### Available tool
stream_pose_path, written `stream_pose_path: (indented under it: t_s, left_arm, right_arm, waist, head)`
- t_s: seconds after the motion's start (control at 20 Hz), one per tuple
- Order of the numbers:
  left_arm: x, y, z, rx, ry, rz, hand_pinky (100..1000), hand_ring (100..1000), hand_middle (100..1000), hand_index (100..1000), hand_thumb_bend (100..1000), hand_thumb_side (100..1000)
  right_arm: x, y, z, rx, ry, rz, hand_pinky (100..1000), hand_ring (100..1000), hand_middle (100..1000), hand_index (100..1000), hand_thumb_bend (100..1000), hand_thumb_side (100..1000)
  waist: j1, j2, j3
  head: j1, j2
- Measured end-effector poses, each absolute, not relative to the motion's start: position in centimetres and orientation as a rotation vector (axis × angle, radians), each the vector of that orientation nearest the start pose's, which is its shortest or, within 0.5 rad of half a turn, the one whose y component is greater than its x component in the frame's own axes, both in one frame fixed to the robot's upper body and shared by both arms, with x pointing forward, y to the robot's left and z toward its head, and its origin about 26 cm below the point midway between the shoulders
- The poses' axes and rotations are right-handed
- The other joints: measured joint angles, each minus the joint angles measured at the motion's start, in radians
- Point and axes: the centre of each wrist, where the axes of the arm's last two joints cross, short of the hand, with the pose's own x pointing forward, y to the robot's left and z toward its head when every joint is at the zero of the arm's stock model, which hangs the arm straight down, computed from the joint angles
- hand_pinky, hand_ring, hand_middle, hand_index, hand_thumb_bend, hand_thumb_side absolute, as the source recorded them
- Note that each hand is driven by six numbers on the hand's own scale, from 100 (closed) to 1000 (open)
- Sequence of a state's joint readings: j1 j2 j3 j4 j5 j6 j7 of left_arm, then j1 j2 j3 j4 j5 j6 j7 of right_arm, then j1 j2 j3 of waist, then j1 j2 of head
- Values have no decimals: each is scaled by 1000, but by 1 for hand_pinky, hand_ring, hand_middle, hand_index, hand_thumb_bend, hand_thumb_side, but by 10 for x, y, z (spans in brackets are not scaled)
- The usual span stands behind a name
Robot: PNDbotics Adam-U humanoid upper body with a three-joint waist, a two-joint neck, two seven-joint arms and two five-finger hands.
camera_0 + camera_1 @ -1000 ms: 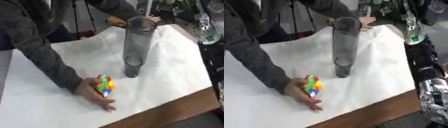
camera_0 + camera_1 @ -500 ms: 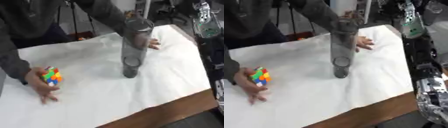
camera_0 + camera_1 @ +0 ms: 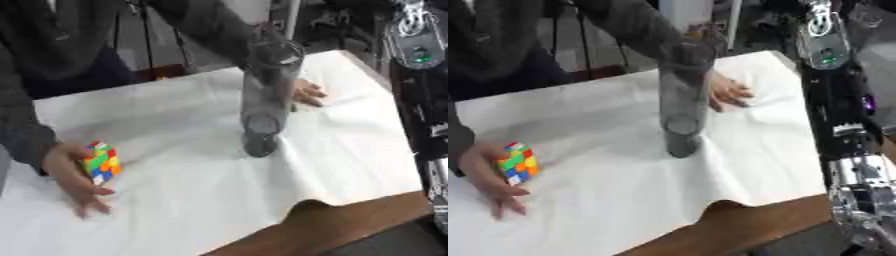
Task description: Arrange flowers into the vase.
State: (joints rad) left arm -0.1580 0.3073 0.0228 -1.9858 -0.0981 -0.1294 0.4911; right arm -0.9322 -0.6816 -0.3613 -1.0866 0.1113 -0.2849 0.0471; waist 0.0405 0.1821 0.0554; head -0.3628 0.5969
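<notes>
vase (image 3: 267,95) – clear glass, glossy | cloth (image 3: 192,150) – white, matt, creased

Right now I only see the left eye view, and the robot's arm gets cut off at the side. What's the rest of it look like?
Observer: The right eye view shows more of the arm. Low down it turns into a silver stretch, right of the table's edge.
Operator: Are there any lights on it?
Observer: Yes, a small purple light lower down the arm than the green light.
</notes>
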Motion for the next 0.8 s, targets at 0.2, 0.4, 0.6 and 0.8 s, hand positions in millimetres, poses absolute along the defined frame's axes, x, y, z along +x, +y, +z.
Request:
stream_pose_path:
  t_s: [0.2,0.4,0.6,0.8]
  left_arm:
    - [286,278,158,534,-2319,159,728,664,631,830,526,969]
    - [286,278,158,534,-2318,157,728,664,631,830,525,969]
    - [286,278,158,534,-2318,157,728,664,631,830,525,968]
    - [286,278,158,534,-2317,157,728,664,631,830,525,968]
  right_arm:
    - [402,-434,341,-731,-2401,102,100,100,100,100,316,100]
    - [392,-422,355,-676,-2457,9,100,100,100,100,315,100]
    - [384,-408,367,-598,-2500,-62,100,100,100,100,312,100]
    - [377,-390,379,-499,-2557,-113,100,100,100,100,309,100]
  waist:
    - [0,0,-4]
    - [0,0,-7]
    - [0,0,-7]
    - [0,-2,-5]
  head:
    - [0,0]
    - [0,0]
    - [0,0]
    - [0,0]
